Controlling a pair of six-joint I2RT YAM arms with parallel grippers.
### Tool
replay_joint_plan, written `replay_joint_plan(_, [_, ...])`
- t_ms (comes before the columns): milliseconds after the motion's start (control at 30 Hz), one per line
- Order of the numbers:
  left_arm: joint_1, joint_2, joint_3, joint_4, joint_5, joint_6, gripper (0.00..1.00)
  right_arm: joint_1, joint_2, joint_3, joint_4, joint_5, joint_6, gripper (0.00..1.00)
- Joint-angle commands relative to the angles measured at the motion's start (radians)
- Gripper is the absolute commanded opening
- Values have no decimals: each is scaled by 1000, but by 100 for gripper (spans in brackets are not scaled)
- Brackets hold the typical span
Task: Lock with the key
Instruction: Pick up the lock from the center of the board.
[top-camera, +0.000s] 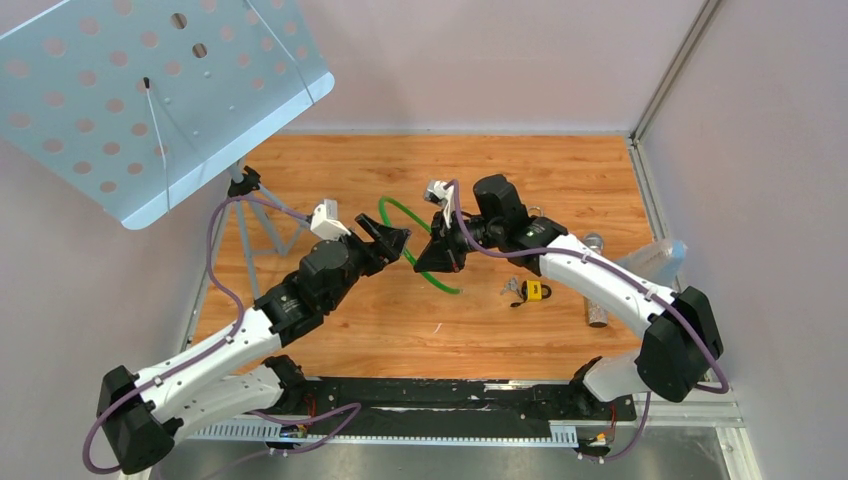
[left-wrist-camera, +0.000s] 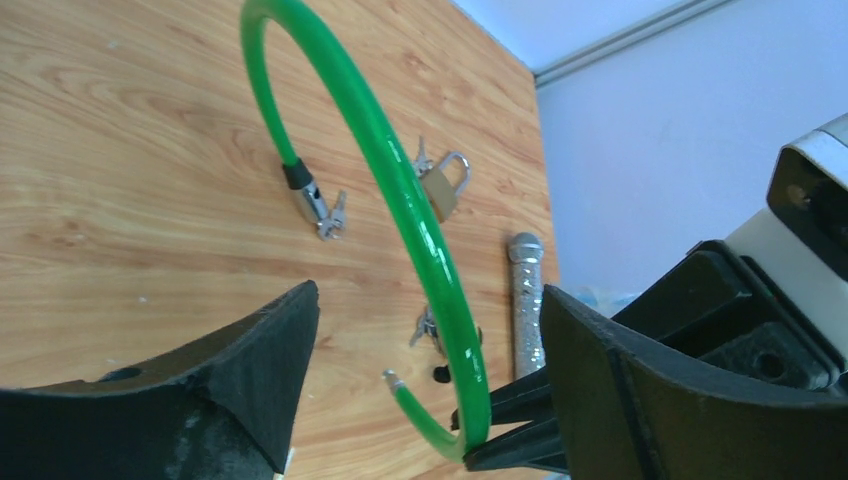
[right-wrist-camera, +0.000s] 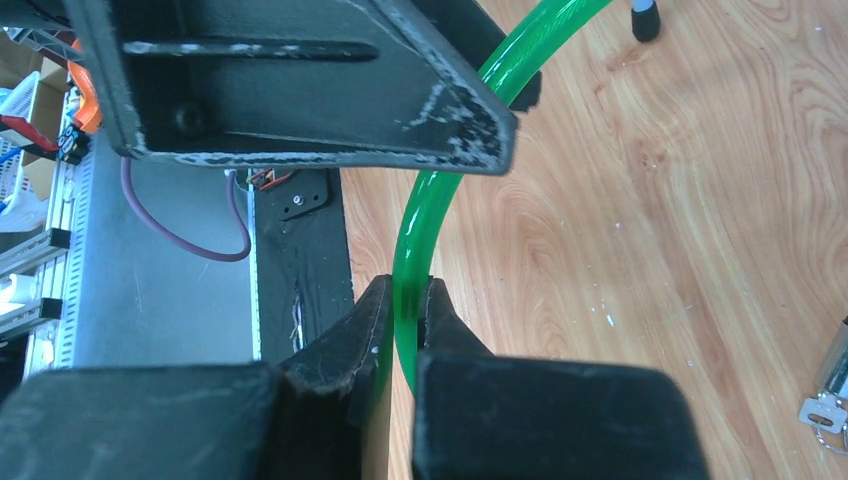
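Observation:
A green cable lock arcs up off the wooden table between my two arms. My right gripper is shut on the cable's lower bend, and the wrist view shows the green cable pinched between its jaws. My left gripper is open, with the cable passing between its spread jaws untouched. The cable's lock barrel, with a key at it, lies on the table. The bare metal tip hangs free. The right gripper's fingers show at the cable's bend.
A yellow padlock with keys lies right of the cable. A brass padlock and a silver cylinder lie beyond. A perforated panel on a tripod stands at the left. Walls enclose the table.

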Motion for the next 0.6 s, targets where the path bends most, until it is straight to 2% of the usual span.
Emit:
replay_joint_plan(0, [21,38,23,101,79,-69,84,-5,-43,-6,113,-73,-42,0])
replay_joint_plan(367, [46,117,10,212,235,-196,50,-5,-45,-22,123,5,-53,0])
replay_joint_plan(433, [47,130,14,224,253,-225,37,-5,-54,-27,130,21,-24,0])
replay_joint_plan(467, [47,138,18,225,260,-233,23,-5,-60,-33,134,32,-13,0])
replay_joint_plan(500, [47,143,27,224,261,-245,15,-5,-68,-39,137,48,-2,0])
replay_joint_plan(533, [47,153,33,218,261,-251,3,-5,-78,-44,139,76,10,0])
replay_joint_plan(567, [48,157,48,215,260,-256,0,-5,-88,-51,139,93,19,0])
